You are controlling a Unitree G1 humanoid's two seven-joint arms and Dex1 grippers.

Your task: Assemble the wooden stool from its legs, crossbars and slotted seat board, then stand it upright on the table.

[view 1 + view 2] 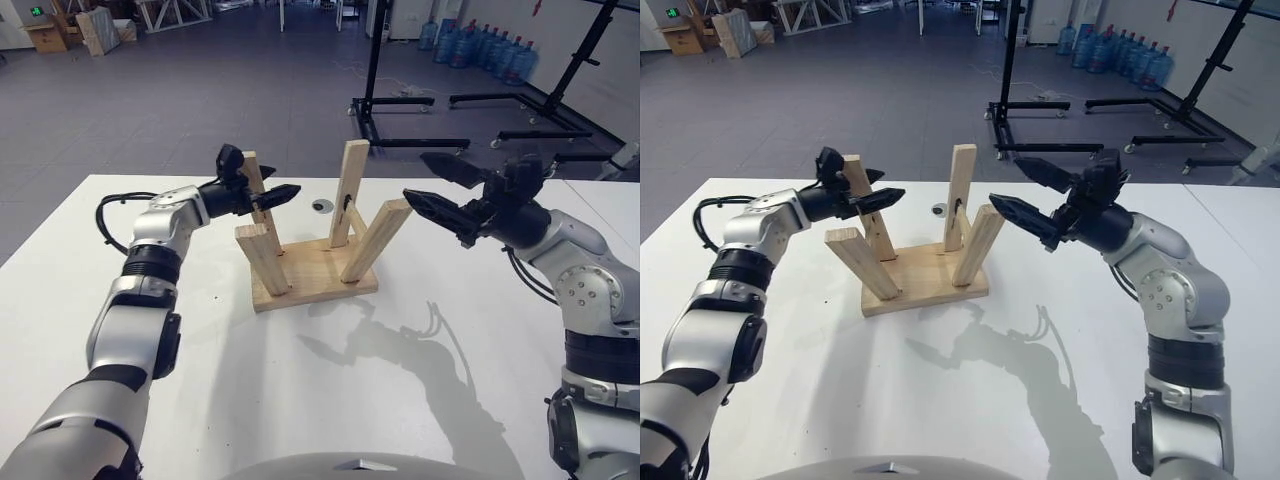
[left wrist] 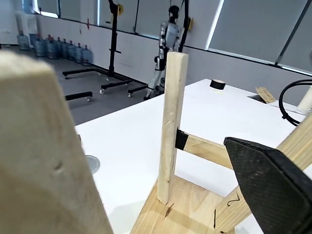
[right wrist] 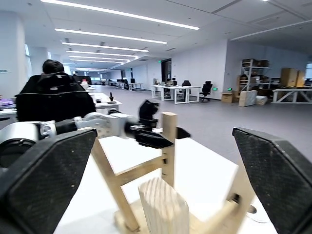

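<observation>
The white table (image 1: 470, 330) carries the wooden stool (image 1: 315, 250), which stands upside down near the middle of it. The slotted seat board (image 1: 310, 282) lies flat on the table top and four legs point up from it, each one tilted outward. A crossbar (image 2: 204, 148) joins the far right leg (image 1: 350, 190) to the leg beside it, and another crossbar (image 3: 141, 170) runs between two other legs.

The right gripper (image 1: 417, 177) hangs in the air to the right of the stool, with its two fingers spread wide and nothing between them. The tip of its lower finger is just beside the top of the near right leg (image 1: 378, 240); I cannot tell if they touch.

The left gripper (image 1: 272, 195) is at the upper part of the far left leg (image 1: 255, 185), with one finger on each side of this leg. It is released, not clenched: in the left wrist view a free gap shows between the leg and the visible pad (image 2: 265, 185).

A small round opening (image 1: 322, 206) sits in the table behind the stool.
</observation>
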